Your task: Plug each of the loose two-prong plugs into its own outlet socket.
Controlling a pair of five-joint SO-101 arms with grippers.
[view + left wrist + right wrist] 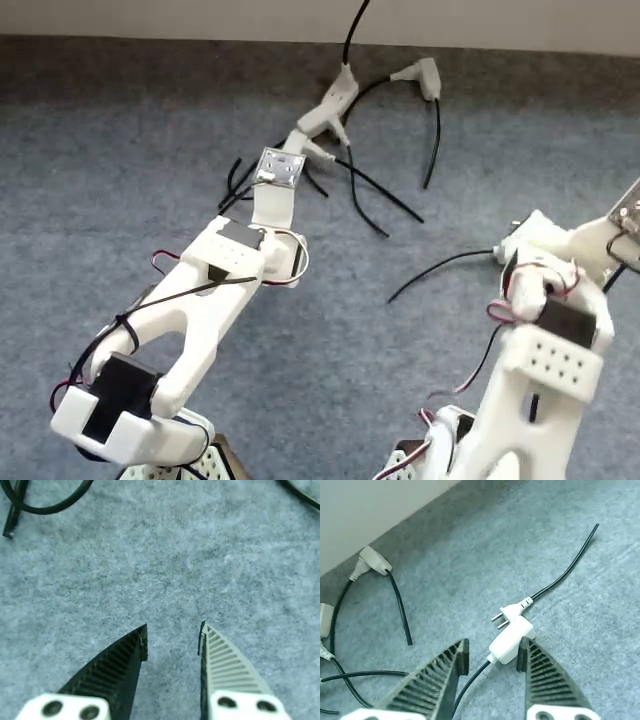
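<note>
Grey carpeted surface (320, 400) throughout, with a pale wall (520, 20) along the top of the high view. Left arm (200, 300) runs from lower left toward centre. Your left gripper (172, 640) has its jaws well apart over bare carpet, nothing between them. Right arm (550, 350) sits lower right. Your right gripper (493, 652) is also spread, with a white socket body (512, 641) on the carpet beyond the tips, touching neither finger (540, 680). A loose two-prong plug (511, 612) lies against that body, prongs free. Farther off, another white connector (372, 560) on a black cable (401, 610) lies near the wall. Open carpet at centre of the high view; cable tangle (376, 190) upper centre.
</note>
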